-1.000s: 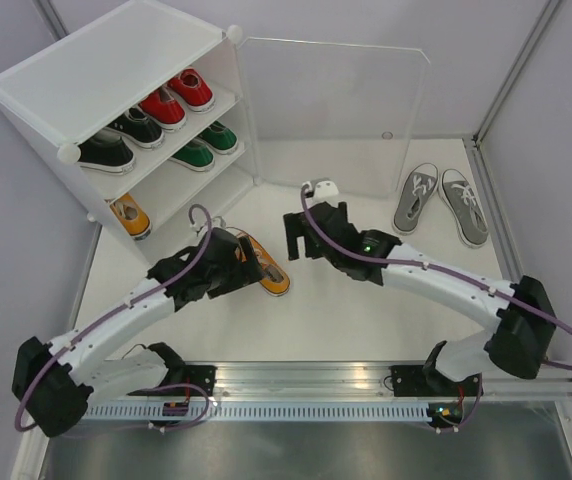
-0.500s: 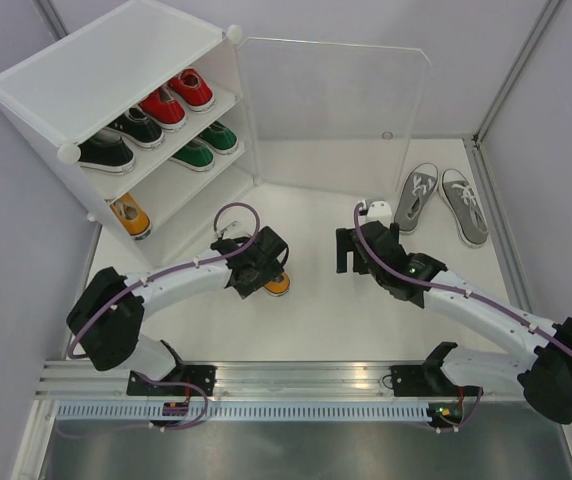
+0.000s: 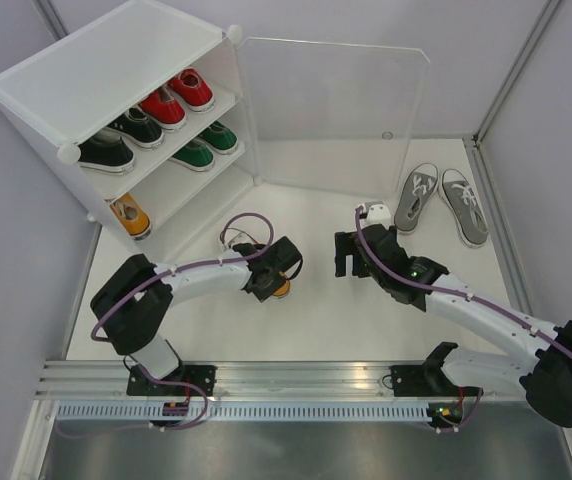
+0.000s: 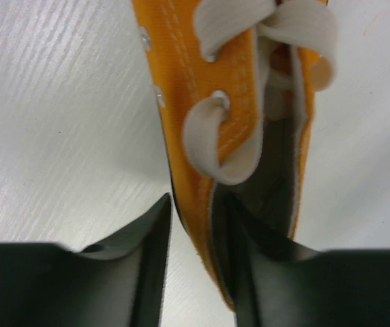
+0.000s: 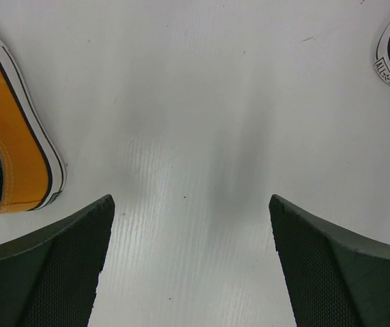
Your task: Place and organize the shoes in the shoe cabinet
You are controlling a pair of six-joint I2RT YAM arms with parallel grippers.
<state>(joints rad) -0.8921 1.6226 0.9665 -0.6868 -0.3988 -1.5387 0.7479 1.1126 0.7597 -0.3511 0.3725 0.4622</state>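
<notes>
Cabinet [image 3: 116,60]: far-left corner of the counter [image 3: 316,330], door [image 3: 336,110] open. It holds the black pair [image 3: 106,152], red pair [image 3: 164,108], green pair [image 3: 194,155] and, on the bottom shelf, the shelved orange shoe [image 3: 131,215].
Left pincer [image 4: 193,204]: straddles the side wall of the loose orange shoe [image 4: 236,102], 1 finger outside and 1 inside. It is still closing, not yet clamped.
Loose orange shoe: on the counter, just left of its middle.
Right pincer [image 5: 191,204]: released, spread wide over bare counter, holding nothing.
Grey pair [image 3: 441,205]: by the right edge.
Risk 1: the pinch will be on thin canvas, off the shoe's middle, so the shoe may sag, swing or slip out on lifting.
Risk 2: a dangling shoe could clip a shelf edge or knock the shelved orange shoe.
Risk 3: the lace loop [image 4: 215,143] lies close to the fingers and may snag.
Change, left: 1 second ago the left pincer was spread wide above the shoe. Now it has narrowed round the wall, with the arm stretched out.
Change, right: the right pincer has shifted toward the grey pair, as wide as before.
</notes>
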